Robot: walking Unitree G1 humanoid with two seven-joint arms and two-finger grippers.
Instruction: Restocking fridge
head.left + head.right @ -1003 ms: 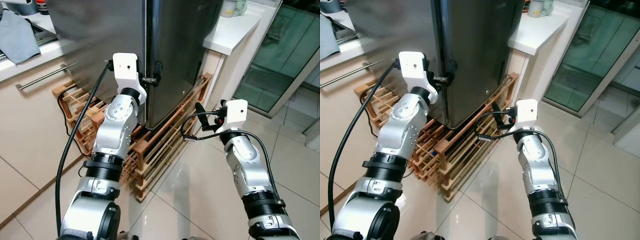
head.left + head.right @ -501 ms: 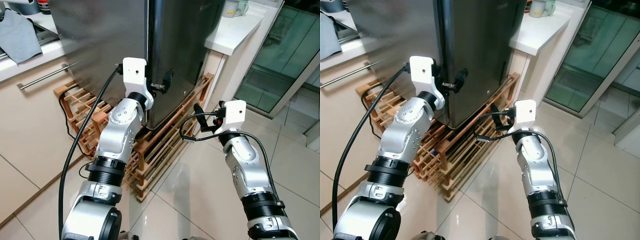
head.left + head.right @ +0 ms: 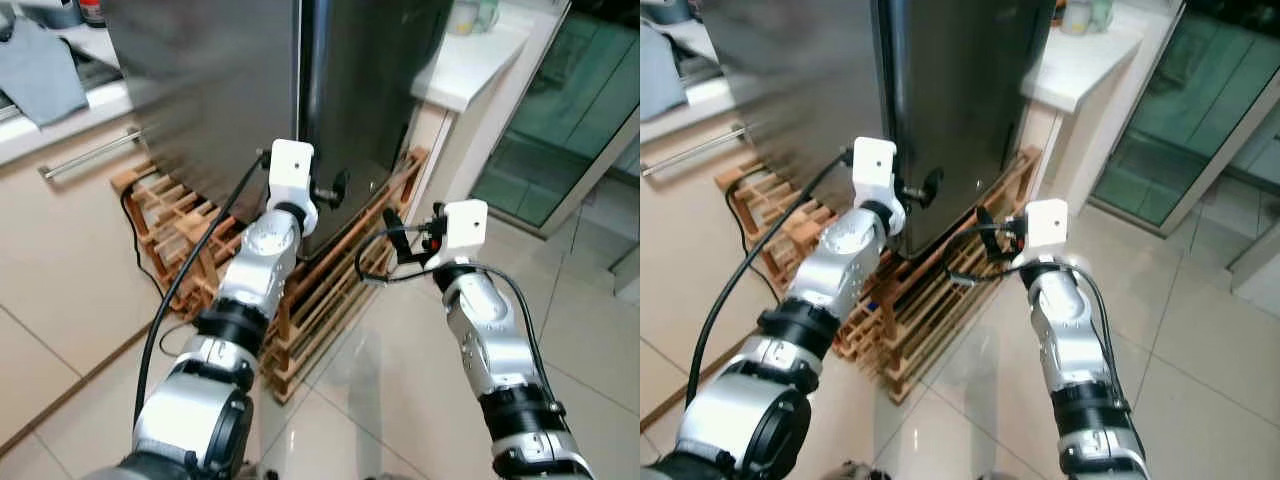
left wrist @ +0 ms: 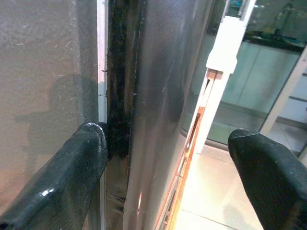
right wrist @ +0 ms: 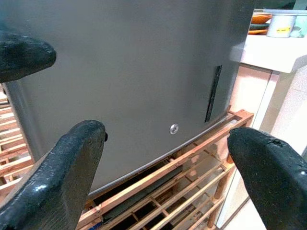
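Note:
The stainless-steel fridge [image 3: 220,90] stands shut on a low wooden rack [image 3: 330,290]. My left gripper [image 3: 330,188] is up against the fridge's lower front corner. In the left wrist view it [image 4: 168,143] is open. One of its fingers [image 4: 81,163] rests at the dark seam [image 4: 120,96] between door and body, and the other hangs free beside the fridge's side wall. My right gripper [image 3: 393,235] hovers open a little to the right, low, facing that side wall [image 5: 144,62] with nothing between its fingers.
A white counter [image 3: 470,65] with mugs adjoins the fridge on the right, and beyond it is a glass door [image 3: 560,110]. Left of the fridge are cream cabinets with a bar handle [image 3: 90,155] and a grey cloth [image 3: 45,75] on top. Tiled floor lies in front.
My left gripper has moved right and down along the fridge's front edge to its corner, the arm reaching further forward. The right gripper has barely moved.

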